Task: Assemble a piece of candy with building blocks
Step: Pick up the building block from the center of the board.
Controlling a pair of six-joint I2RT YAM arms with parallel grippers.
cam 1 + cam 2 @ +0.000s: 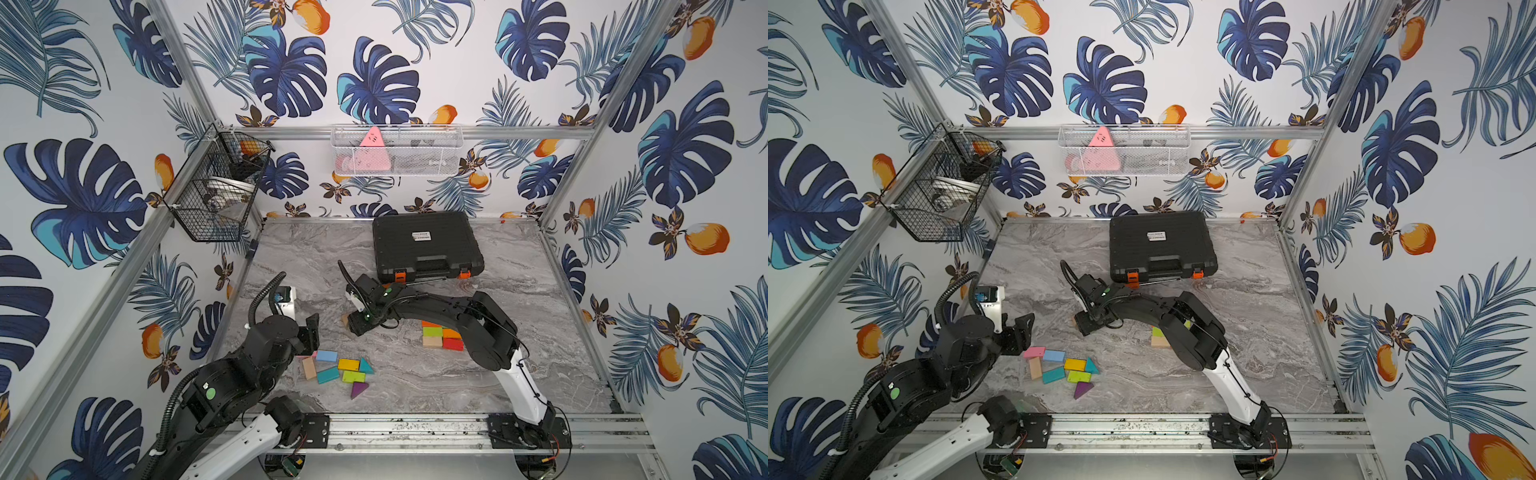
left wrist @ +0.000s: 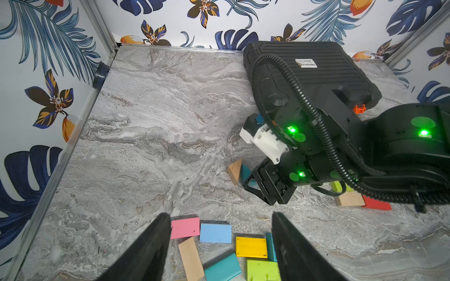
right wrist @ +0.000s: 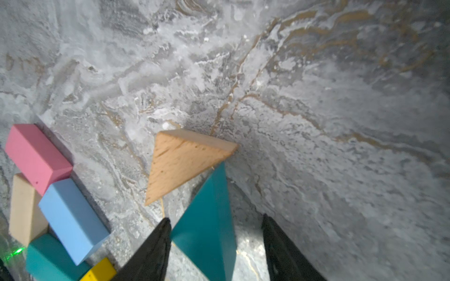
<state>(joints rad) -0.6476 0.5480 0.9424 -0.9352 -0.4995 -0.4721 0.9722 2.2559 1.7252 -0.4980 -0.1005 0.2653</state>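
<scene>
Left tool (image 2: 220, 215) gapes wide over blocks (image 2: 215, 233); right tool (image 3: 216, 218) loosely straddles teal triangle (image 3: 209, 199); case label (image 1: 421, 236) unreadable.

Triangular block (image 3: 185, 160): bare wood, unpainted, grain and dark pore flecks visible, matt.
Teal triangle (image 3: 209, 231): painted, smooth, faint satin sheen.
Pink block (image 3: 36, 155) and light blue block (image 3: 70, 219): opaque paint, smooth, matt to satin.
Tabletop (image 3: 316, 85): grey marble-pattern surface veined white and brown, looks slightly grainy up close.
Case (image 1: 424, 241): black moulded plastic, ribbed lid, matt.
Latches (image 1: 400, 276): orange plastic.
Side basket (image 1: 212, 208): black metal wire.
Rear basket (image 1: 415, 158): white metal mesh.
Front rail (image 1: 415, 428): bare aluminium, scuffed.
</scene>
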